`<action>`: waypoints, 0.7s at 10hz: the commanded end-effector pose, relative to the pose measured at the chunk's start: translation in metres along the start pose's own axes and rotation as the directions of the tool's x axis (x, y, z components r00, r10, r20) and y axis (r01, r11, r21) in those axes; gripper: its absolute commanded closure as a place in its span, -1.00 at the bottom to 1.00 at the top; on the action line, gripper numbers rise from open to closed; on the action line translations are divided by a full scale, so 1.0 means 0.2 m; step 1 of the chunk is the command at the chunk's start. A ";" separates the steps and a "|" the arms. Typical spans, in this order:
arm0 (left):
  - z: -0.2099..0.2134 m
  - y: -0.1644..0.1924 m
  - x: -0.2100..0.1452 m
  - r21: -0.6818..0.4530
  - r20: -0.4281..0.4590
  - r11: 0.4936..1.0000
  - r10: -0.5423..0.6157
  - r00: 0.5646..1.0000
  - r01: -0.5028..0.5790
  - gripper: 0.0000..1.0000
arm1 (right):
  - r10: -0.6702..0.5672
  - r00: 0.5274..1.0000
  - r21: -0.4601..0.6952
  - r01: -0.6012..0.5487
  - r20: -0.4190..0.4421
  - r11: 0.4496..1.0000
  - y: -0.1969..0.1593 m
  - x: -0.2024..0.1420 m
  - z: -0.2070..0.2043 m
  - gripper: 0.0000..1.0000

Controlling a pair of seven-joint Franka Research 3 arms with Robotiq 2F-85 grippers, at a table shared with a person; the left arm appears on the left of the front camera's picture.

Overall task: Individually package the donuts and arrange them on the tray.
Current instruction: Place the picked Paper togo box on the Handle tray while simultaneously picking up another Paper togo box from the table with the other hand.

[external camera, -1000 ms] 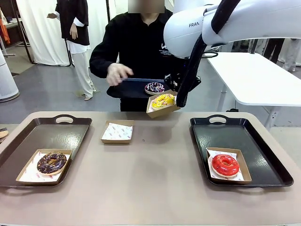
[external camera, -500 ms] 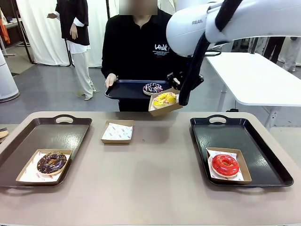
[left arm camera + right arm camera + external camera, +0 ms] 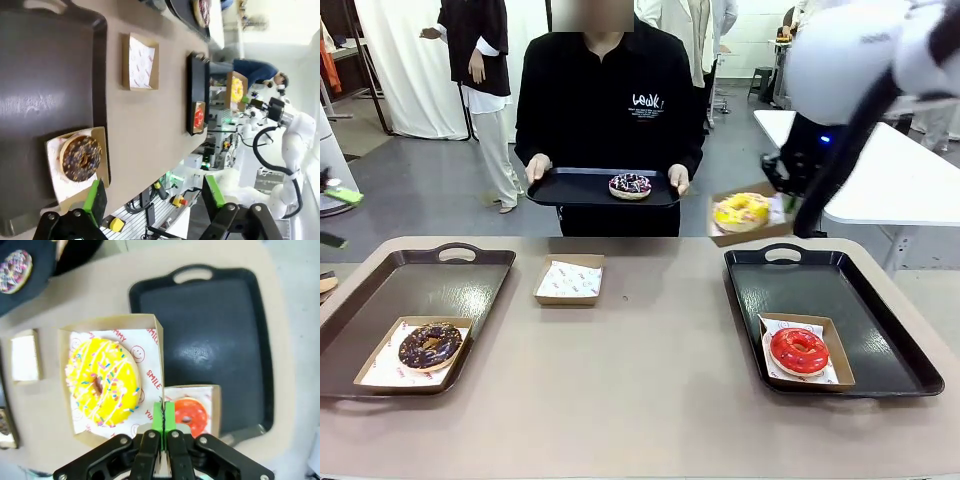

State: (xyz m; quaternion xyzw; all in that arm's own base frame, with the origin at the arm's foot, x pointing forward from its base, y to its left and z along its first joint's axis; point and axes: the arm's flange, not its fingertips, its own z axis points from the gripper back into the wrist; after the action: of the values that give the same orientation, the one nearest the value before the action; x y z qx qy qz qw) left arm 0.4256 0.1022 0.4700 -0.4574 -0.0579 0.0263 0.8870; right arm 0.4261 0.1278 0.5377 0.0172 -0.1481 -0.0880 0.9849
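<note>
My right gripper (image 3: 163, 424) is shut on the side wall of a cardboard box (image 3: 111, 322) that holds the yellow donut (image 3: 102, 381). In the front view the box with the yellow donut (image 3: 742, 212) hangs in the air just beyond the far left corner of the right black tray (image 3: 775, 290). On that tray the red donut (image 3: 798, 351) lies in its own box. The chocolate donut (image 3: 430, 345) sits boxed on the left tray (image 3: 420, 285). My left gripper (image 3: 155, 197) hangs open at the left edge of the front view. A person holds a black tray (image 3: 570, 186) with the sprinkled donut (image 3: 630, 186).
An empty paper-lined box (image 3: 569, 280) lies on the table between the two trays, near the far edge. A white table (image 3: 895, 175) stands at the right behind my right arm. The person stands at the far side of the table.
My right arm has carried the boxed yellow donut to the right, away from the person's tray and toward the right tray. The person now grips the tray with both hands.
</note>
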 end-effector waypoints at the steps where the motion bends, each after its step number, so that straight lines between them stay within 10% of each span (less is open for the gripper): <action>1: -0.18 -0.12 0.08 0.111 -0.058 0.994 -0.009 0.998 0.015 -1.00 | 0.027 0.999 0.052 -0.029 0.022 0.998 -0.18 -0.11 -0.05 0.97; 7: -1.06 -0.34 0.27 0.500 -0.213 0.854 -0.040 0.976 0.144 -1.00 | 0.124 0.972 0.090 -0.108 -0.197 0.990 -0.41 0.09 0.01 0.97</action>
State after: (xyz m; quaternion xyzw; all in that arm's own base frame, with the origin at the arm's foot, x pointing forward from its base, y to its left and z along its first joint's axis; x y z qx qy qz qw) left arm 0.4911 -0.0969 0.4097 -0.2442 0.0168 -0.0448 0.9686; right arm 0.4173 0.0466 0.5346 0.0337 -0.0823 -0.0297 0.9956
